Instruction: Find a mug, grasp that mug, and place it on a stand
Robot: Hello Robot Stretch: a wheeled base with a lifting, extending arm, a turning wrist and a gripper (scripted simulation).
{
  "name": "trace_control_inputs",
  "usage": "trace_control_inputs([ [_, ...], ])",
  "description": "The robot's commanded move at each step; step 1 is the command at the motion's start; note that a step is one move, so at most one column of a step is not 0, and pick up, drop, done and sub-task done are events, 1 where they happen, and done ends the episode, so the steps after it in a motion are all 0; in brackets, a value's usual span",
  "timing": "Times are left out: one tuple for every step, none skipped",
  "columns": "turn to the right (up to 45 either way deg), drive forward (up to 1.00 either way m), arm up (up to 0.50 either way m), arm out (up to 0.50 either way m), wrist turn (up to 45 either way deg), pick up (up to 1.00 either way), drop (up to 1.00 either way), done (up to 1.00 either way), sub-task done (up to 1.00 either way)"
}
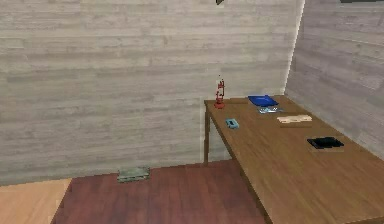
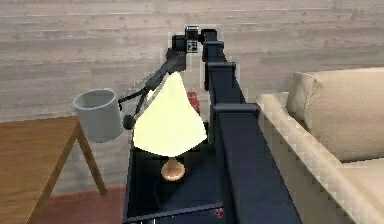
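Your gripper (image 2: 125, 110) holds grey mug (image 2: 96, 112) at 9 o'clock of lamp (image 2: 170, 125); finger state: can't tell.

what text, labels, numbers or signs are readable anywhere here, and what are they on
No readable text in either view.
white squares at the far end of the arm: black marks, patterns, not letters.
blue thing on the table: any print is too small to read.
dark flat thing on the same table: no print can be made out.
grey mug: plain side, no label seen.
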Motion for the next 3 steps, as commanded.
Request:
trace_control_inputs([
  [0.0, 0.00, 0.00, 0.00, 45.0, 0.00, 0.00, 0.00, 0.00],
  [0.0, 0.00, 0.00, 0.00, 45.0, 0.00, 0.00, 0.00, 0.00],
  [0.0, 0.00, 0.00, 0.00, 36.0, 0.00, 0.00, 0.00, 0.00],
])
